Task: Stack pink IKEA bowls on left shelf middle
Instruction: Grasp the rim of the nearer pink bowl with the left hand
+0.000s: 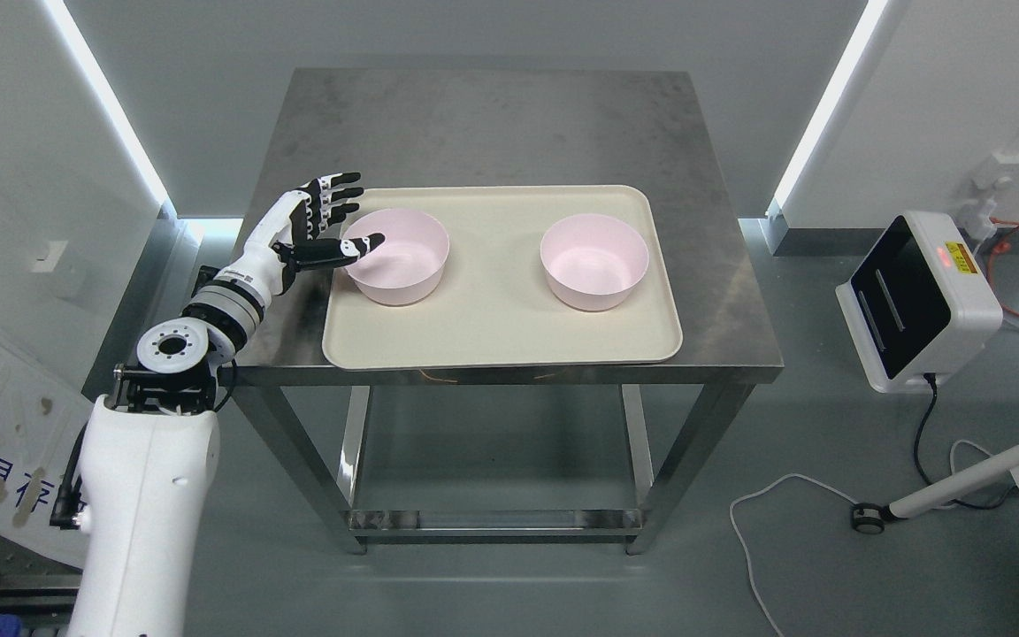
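As both pink bowls sit upright and well apart on the cream tray [492, 341], the left bowl [396, 257] lies just to the right of the left robot hand [322, 226], so this arm is clearly the nearer one; the right bowl [595, 261] is across the tray, and no right arm shows. Bowls are round, so no long axis to align with. Robot hand: wide, fingers [341, 190] spread above the tabletop [492, 124], holding nothing. Thumb tip [366, 243] overlaps the near rim of the left bowl; contact cannot be confirmed. Judgement: rim grasp pending, stacking not begun.
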Controlling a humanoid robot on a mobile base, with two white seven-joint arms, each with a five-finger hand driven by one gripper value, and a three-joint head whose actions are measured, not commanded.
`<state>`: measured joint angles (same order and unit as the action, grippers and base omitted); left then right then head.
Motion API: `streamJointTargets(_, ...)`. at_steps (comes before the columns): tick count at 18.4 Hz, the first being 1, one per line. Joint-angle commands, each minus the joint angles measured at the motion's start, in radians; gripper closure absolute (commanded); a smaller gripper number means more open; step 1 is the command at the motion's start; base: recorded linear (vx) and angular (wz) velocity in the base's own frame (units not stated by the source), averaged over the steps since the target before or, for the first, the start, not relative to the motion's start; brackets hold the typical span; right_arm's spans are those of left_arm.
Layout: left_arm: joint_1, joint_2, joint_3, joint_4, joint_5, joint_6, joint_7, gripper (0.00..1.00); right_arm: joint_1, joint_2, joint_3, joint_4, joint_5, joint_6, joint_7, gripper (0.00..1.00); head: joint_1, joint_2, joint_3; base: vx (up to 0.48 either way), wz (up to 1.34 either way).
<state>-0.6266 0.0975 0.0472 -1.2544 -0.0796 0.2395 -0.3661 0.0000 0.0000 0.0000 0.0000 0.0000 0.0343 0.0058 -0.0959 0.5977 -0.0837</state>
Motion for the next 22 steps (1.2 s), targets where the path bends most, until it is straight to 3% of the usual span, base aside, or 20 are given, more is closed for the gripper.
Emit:
streamJointTargets(1, -0.001, 0.011, -0.102, 0.009, -0.003, -0.003, 0.001, 0.29, 0.029, -0.017, -0.011, -0.034, 0.0, -0.001, 0.0, 0.0, 0.0, 0.0, 0.0, 0.0, 0.0)
streamJointTargets(6, -0.061, -0.019, -0.102, 0.007, -0.005, -0.015, 0.004, 0.28, 0.029, -0.017, -0.011, -0.034, 0.0, 0.001, 0.0, 0.0, 0.0, 0.0, 0.0, 0.0, 0.01)
streamJointTargets(22, -0.036, 0.016, -0.156, 0.01, -0.034, -0.017, -0.002, 0.29, 0.029, -0.017, -0.012, -0.034, 0.0, -0.001, 0.0, 0.0, 0.0, 0.0, 0.0, 0.0, -0.01)
